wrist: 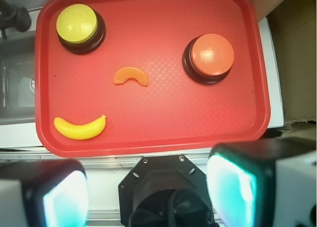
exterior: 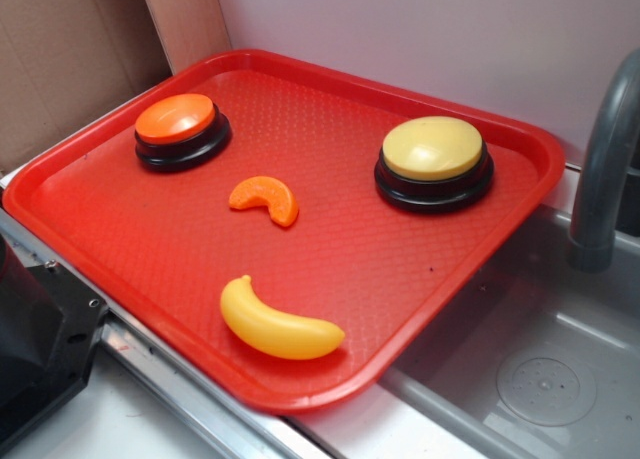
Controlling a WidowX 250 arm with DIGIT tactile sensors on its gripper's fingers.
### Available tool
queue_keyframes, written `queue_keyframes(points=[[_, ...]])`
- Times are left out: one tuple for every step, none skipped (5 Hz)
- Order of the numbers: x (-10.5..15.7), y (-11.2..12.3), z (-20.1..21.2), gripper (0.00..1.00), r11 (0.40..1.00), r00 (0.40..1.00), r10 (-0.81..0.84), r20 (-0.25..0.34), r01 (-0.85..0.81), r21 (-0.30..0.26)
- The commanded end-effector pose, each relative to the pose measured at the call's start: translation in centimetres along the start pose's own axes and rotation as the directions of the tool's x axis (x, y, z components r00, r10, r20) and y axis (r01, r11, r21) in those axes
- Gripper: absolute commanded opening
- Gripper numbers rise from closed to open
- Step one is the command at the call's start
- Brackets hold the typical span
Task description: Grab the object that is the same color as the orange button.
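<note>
No legible writing anywhere. Ridged orange plastic crescent slice point(exterior: 265, 198) mid-tray on textured red plastic tray point(exterior: 120, 239), between glossy orange dome button point(exterior: 177, 118) and smooth yellow banana point(exterior: 279, 323). Gripper point(wrist: 148, 190) spread open, empty.

Glossy plastic orange slice point(exterior: 265, 198), textured tray point(exterior: 400, 279)

no text, label, brand, number or sign can be read in either view. the red tray point(exterior: 520, 179) shows only a plain dimpled texture, and the orange button point(exterior: 176, 118), the yellow button point(exterior: 432, 147), the orange slice point(exterior: 266, 198) and the banana point(exterior: 278, 326) have bare, unmarked surfaces.
</note>
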State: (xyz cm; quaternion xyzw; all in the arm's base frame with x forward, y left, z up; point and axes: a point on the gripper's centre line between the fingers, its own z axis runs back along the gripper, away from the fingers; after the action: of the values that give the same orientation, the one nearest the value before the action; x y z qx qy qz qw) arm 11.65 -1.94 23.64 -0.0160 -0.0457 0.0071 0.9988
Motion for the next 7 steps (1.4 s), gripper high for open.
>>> queue_keyframes(points=[[0.0, 0.0, 0.0, 1.00, 1.000, 1.000, 0.000, 0.000, 0.000, 0.000], [4.7, -0.2, -3.1, 1.00, 0.947, 0.964, -0.266, 0.013, 0.259, 0.190], [6.4, 1.3, -5.5, 1.00, 0.820, 0.861, -0.504, -0.074, 0.504, 0.271], [7.0, 1.0, -8.2, 1.00, 0.670, 0.707, -0.701, -0.087, 0.696, 0.256], [8.1, 0.4, -11.5, 1.00, 0.479, 0.507, -0.854, -0.116, 0.853, 0.206], [9.5, 0.1, -14.0, 1.00, 0.257, 0.277, -0.954, -0.113, 0.952, 0.168], [11.3, -0.7, -15.7, 1.00, 0.165, 0.177, -0.981, -0.080, 0.977, 0.134]])
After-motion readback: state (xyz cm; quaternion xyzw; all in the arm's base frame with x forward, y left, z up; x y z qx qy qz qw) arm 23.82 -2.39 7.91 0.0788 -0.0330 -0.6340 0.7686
